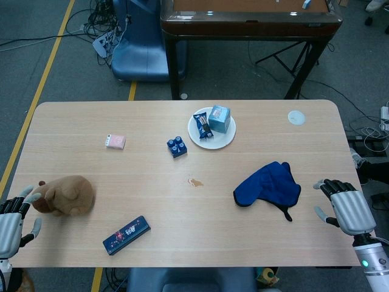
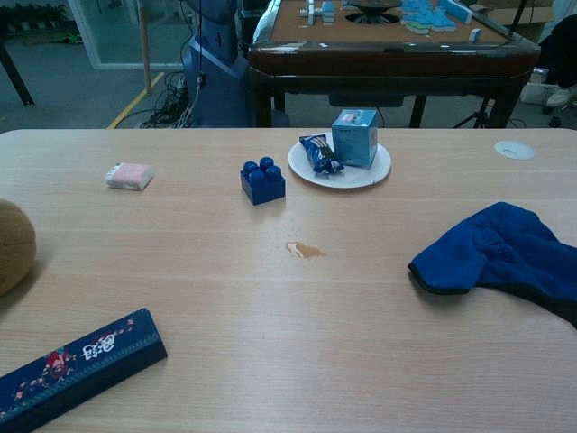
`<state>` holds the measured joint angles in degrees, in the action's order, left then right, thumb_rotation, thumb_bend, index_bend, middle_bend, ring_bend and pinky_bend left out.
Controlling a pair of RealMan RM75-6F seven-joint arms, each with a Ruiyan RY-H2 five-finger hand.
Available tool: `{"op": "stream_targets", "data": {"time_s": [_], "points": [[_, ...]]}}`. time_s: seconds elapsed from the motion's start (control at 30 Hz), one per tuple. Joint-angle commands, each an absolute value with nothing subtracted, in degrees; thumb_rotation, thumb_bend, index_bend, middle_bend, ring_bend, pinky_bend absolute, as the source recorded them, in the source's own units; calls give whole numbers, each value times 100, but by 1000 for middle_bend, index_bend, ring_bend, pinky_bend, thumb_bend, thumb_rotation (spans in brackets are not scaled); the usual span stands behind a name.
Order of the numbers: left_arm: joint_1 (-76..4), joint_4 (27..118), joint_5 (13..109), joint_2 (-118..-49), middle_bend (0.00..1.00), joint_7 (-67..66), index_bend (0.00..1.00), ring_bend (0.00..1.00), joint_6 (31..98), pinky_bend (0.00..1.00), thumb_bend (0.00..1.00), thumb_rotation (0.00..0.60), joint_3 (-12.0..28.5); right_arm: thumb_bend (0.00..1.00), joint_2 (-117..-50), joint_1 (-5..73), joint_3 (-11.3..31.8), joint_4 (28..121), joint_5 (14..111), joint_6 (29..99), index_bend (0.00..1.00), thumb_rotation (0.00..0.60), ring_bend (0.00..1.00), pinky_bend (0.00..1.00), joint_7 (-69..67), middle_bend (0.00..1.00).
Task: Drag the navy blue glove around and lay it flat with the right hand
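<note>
The navy blue glove (image 1: pixel 268 183) lies rumpled on the worktop (image 1: pixel 182 237), at nine o'clock of the right hand (image 1: pixel 345 205); that hand hovers just beside it, fingers spread and empty, seemingly poised for dragging.

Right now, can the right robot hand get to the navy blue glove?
Probably yes. The right robot hand is open beside the navy blue fabric glove, with only bare wooden table between them.

**Cut off at the edges**

In the chest view the navy blue glove (image 2: pixel 505 257) runs past the right edge, the plush toy (image 2: pixel 13 244) past the left, and the dark patterned box (image 2: pixel 77 365) past the bottom. Neither hand shows there.
</note>
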<state>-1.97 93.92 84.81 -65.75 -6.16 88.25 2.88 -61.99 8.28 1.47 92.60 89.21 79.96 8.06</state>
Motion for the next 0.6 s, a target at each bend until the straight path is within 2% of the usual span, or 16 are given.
{"op": "stream_targets", "data": {"time_s": [0.03,0.33,0.6], "points": [[-199,9384,8469,-6579,128,-613,227,188,8815,170,412,600,289,338,-6206,836,146,9265,8911,7980,340,600,293,359,819,316],[-189,9343,8449,-6587,128,-578,227,188,8823,170,411,600,290,339,-6212,934,174,9330,8794,7786,340,600,292,359,1014,315],[-173,9345,8455,-6591,128,-566,227,188,8849,170,412,600,285,329,-6208,1313,312,9544,8391,7107,294,600,262,359,1515,270]]}}
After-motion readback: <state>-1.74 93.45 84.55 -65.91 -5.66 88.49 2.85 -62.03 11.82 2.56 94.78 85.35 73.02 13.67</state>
